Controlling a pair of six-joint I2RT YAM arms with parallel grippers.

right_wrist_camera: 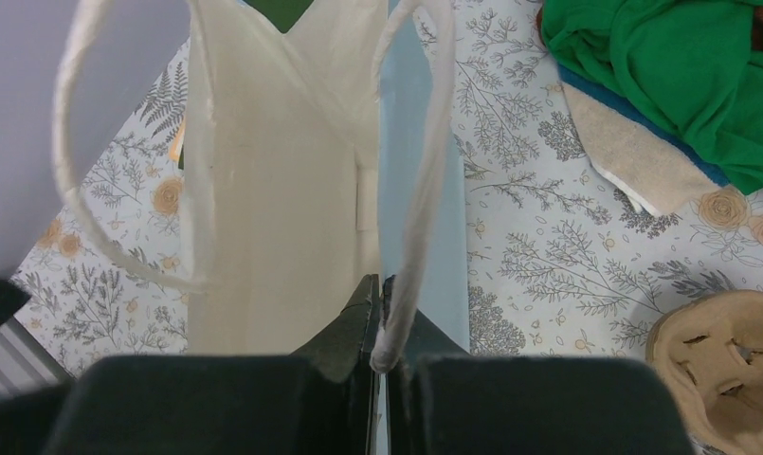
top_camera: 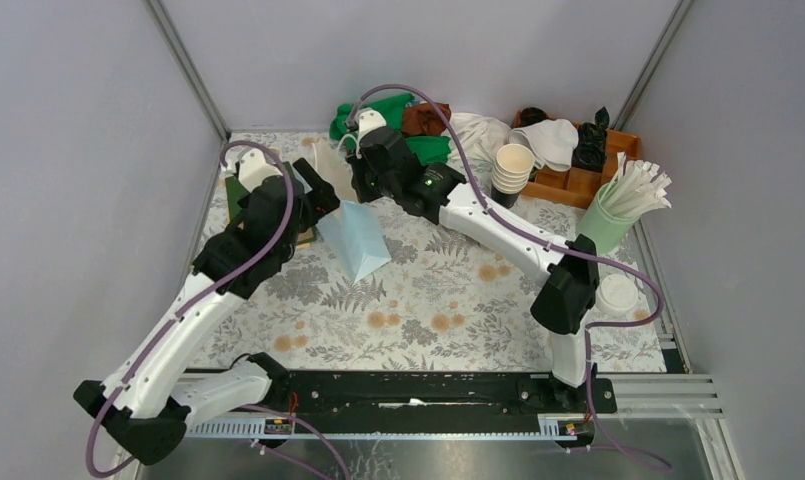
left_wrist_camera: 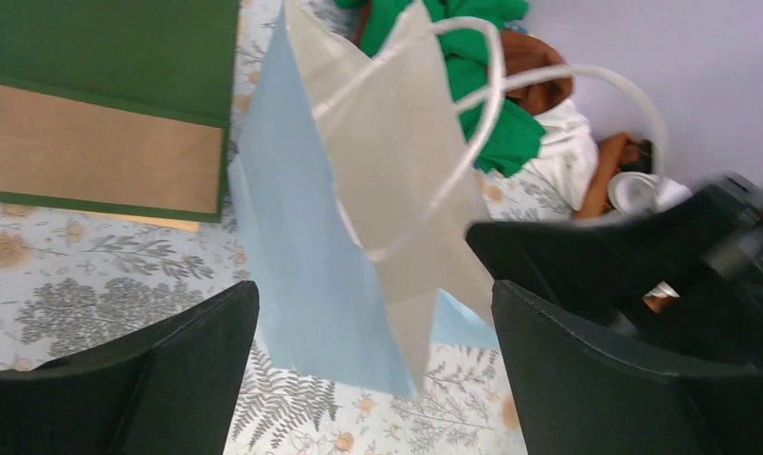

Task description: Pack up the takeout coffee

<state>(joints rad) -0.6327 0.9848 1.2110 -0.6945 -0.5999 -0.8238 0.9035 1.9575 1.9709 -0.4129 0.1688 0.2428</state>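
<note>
Left tool [left_wrist_camera: 372, 308] spread wide beside the pale blue paper bag [top_camera: 358, 242], right tool [right_wrist_camera: 382, 299] pinched shut on its cord handle [right_wrist_camera: 410, 190]; takeout coffee [top_camera: 616, 294] stands at the right edge of the counter [top_camera: 428, 295], well apart from the bag.

Item: pale blue paper bag [left_wrist_camera: 301, 256], cream inside, white cord handles [left_wrist_camera: 472, 142], tilting over the floral table [left_wrist_camera: 93, 275]. I am holding my left gripper [left_wrist_camera: 372, 303] spread wide before it. Green-and-brown board [left_wrist_camera: 112, 104] is lying flat beside the bag. Green cloth [left_wrist_camera: 481, 76] is lying heaped at the table's edge by the wall. Right arm [left_wrist_camera: 643, 251], blurred, is hanging just beside the handles.
</note>
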